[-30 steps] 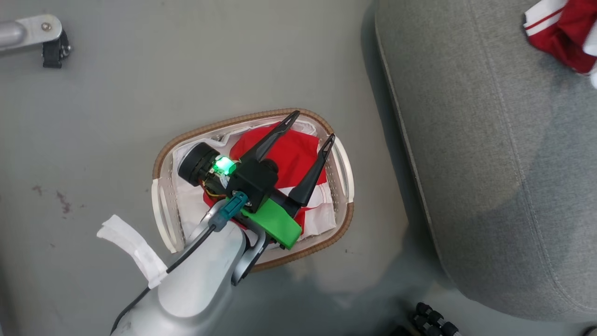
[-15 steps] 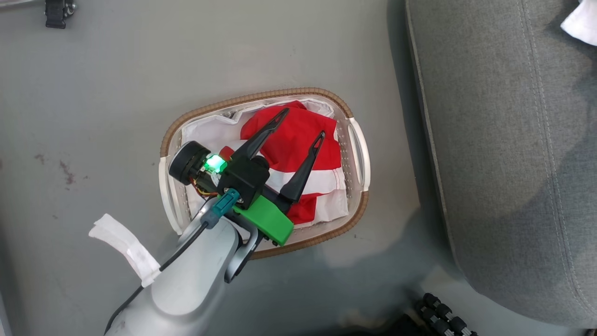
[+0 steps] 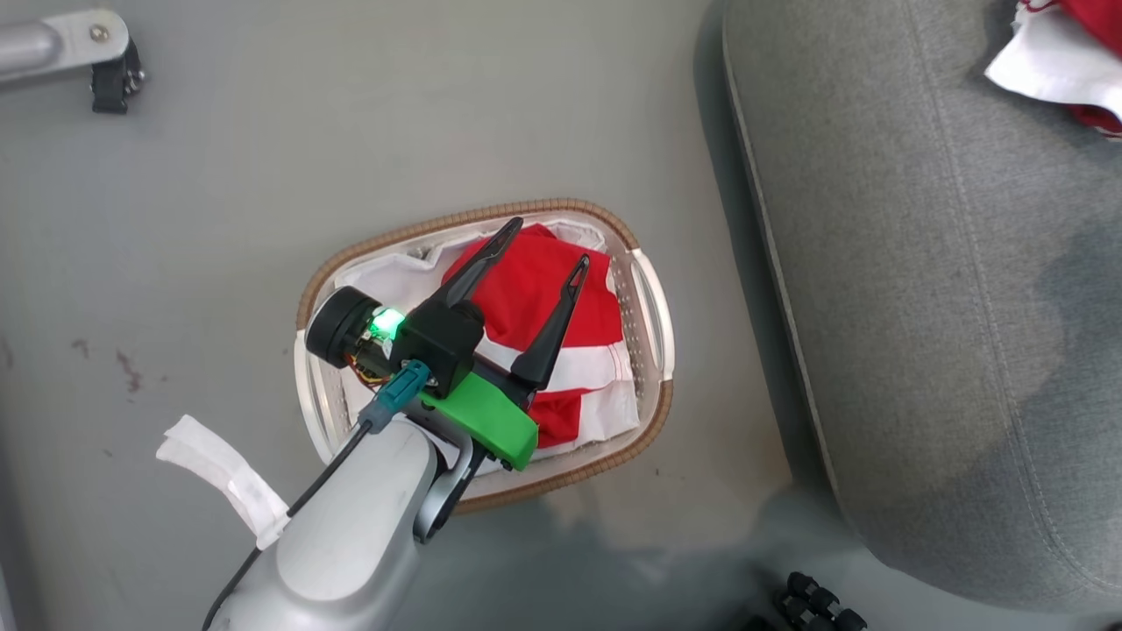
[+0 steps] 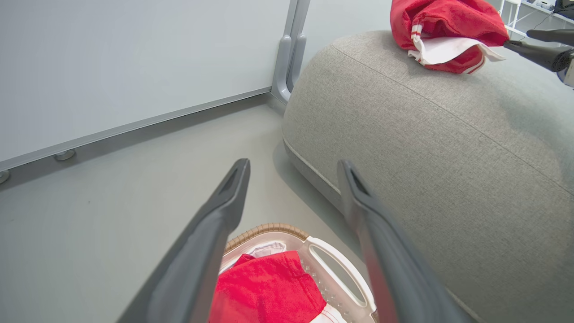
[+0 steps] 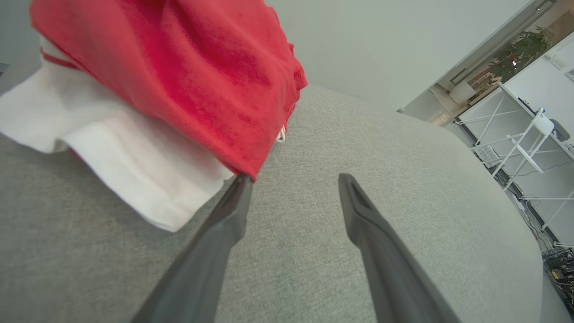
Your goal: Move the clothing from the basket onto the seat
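The left gripper (image 3: 548,245) stands wide open, its two dark fingers spread in a V and closed on nothing. It hangs over the basket (image 3: 654,302), both fingertips above the red garment (image 3: 526,285) that lies crumpled inside. From the head view I cannot tell whether the fingers touch the cloth. In the left wrist view the garment shows low between them, with the tips pointing past the basket's far rim toward the floor (image 3: 263,175) and the seat (image 3: 920,307). A white lining sheet (image 3: 394,272) lies under the garment and along the basket's left side. The basket sits on the floor just beside the seat's rounded edge.

The right gripper (image 5: 294,177) is also open, over the seat's grey fabric. Its left fingertip is at the hem of the second garment (image 5: 188,76), which lies heaped on the seat, red above a white band.

A second ago the left fingertips lay over the basket's far rim and right wall. Now they sit further in, over the red cloth, with much the same gap between them. The head camera has shifted only slightly meanwhile, and the basket keeps its place beside the seat.
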`<state>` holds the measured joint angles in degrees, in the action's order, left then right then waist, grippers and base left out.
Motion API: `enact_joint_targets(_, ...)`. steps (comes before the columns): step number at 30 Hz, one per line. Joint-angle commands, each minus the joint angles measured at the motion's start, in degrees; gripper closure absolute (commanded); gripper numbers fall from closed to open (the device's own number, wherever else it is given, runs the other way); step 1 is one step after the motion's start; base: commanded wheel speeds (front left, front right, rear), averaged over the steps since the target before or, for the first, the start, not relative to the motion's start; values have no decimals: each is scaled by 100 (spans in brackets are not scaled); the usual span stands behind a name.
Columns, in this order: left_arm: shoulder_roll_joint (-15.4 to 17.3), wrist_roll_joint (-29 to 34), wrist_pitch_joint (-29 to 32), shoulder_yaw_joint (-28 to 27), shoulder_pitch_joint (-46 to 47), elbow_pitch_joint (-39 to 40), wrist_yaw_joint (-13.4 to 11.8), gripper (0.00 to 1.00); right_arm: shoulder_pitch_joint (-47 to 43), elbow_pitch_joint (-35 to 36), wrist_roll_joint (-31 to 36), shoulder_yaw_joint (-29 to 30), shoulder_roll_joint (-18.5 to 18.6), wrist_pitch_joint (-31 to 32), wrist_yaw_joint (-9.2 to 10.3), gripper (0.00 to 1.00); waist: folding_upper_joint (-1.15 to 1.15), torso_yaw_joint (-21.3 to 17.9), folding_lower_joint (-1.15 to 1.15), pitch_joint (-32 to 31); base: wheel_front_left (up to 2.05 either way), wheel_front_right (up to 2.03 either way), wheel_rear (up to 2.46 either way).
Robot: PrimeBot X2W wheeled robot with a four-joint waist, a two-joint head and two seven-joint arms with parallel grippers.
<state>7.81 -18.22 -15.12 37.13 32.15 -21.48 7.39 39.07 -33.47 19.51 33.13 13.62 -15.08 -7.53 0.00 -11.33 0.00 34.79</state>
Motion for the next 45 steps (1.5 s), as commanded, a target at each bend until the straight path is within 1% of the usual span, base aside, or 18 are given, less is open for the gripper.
enact_joint_targets(1, -21, -53, -5, -53, -73, 14, 16, 0, -189, 64, -56, -28, -18, -13, 8, 0, 0, -6, 0, -243, 0, 0, 0)
enact_joint_targets(6, -120, -128, -5, -215, -222, 34, 16, 0, -561, 212, -126, -287, 56, -14, 8, 0, 0, 84, 0, -700, 0, 0, 0)
enact_joint_targets(10, -212, -171, -5, -382, -380, 43, 16, 0, -678, 326, -155, -556, 120, -14, 8, 0, 0, 196, 0, -1120, 0, 0, 0)
enact_joint_targets(14, -276, -210, -5, -663, -562, 95, 16, 0, -578, 444, -260, -851, 164, -14, 8, 0, 0, 358, 0, -1521, 0, 0, 0)
enact_joint_targets(19, -347, -165, -4, -1172, -859, 137, 16, 0, -410, 598, -477, -1268, 96, -14, 8, 0, 0, 562, 0, -1954, 0, 0, 0)
enact_joint_targets(24, -407, -106, -5, -1719, -1206, 162, 16, 0, -439, 753, -721, -1663, -147, -14, 8, 0, 0, 775, 0, -2313, 0, 0, 0)
enact_joint_targets(29, -426, -29, -5, -2249, -1595, 117, 16, 0, -703, 913, -967, -2001, -563, -14, 8, 0, 0, 962, 0, -2601, 0, 0, 0)
enact_joint_targets(35, -456, -17, -5, -2802, -2046, 141, 16, 0, -1163, 983, -1317, -2241, -936, -14, 8, 0, 0, 1105, 0, -2821, 0, 0, 0)
enact_joint_targets(40, -483, -37, -5, -3047, -2358, 190, 16, 0, -1609, 953, -1522, -2333, -1055, -14, 8, 0, 0, 1172, 0, -2941, 0, 0, 0)
enact_joint_targets(43, -485, -23, -5, -3066, -2529, 205, 16, 0, -1888, 909, -1875, -2484, -1065, -15, 8, 0, 0, 1222, 0, -3027, 0, 0, 0)
enact_joint_targets(45, -486, -51, -5, -3112, -2641, 232, 16, 0, -2072, 915, -1985, -2607, -1063, -14, 8, 0, 0, 1217, 0, -3098, 0, 0, 0)
